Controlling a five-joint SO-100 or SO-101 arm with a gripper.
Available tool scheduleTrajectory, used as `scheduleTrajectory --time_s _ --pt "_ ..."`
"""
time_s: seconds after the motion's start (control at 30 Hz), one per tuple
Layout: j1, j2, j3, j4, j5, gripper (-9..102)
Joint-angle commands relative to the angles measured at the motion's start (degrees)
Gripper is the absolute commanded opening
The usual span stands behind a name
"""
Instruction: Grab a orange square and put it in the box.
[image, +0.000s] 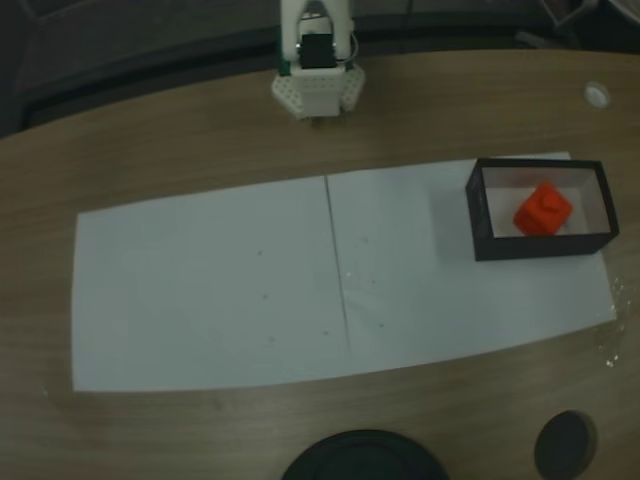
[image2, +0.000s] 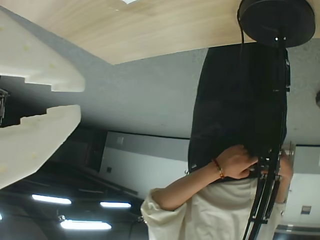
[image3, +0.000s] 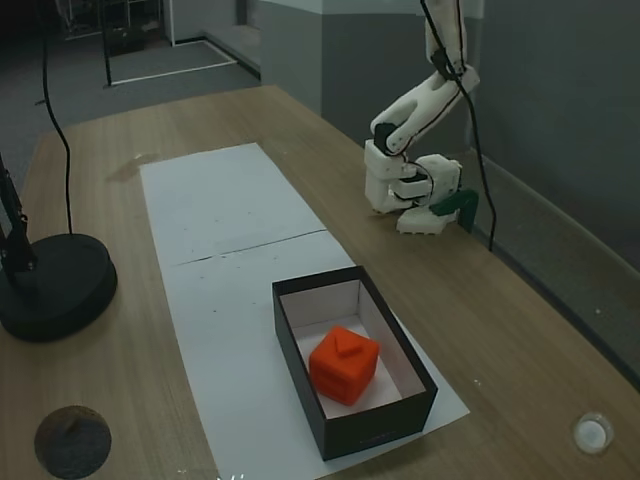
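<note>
Orange square sits inside the box, resting on its white floor near the middle, in both fixed views; the box stands on white paper on the wooden counter, well apart from the arm; the placing looks done, so the step in hand is, by my judgement, simply to park folded at the base without swinging over the box; the claw shows in the wrist view slightly parted, released, white fingers touching and holding nothing.
</note>
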Motion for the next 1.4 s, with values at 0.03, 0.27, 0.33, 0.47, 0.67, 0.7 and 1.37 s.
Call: scheduleTrajectory --time_s 0.03,0.27,0.33,0.47,0.67,0.7,1.37 --pt "-2.55 11.16 7.91 -0.35 0.26 0" --pt "-2.90 25.93 23.12 -4.13 0.00 0" --pt "-2.81 29.44 27.42 -5.63 -0.18 0" --pt "-2.81 36.47 36.47 -9.23 -0.26 0" --pt "-3.25 45.44 51.86 -16.26 -0.26 0" --pt "-3.25 46.49 54.23 -17.31 -0.26 0" --pt "-3.34 51.24 97.91 -39.55 0.26 0"
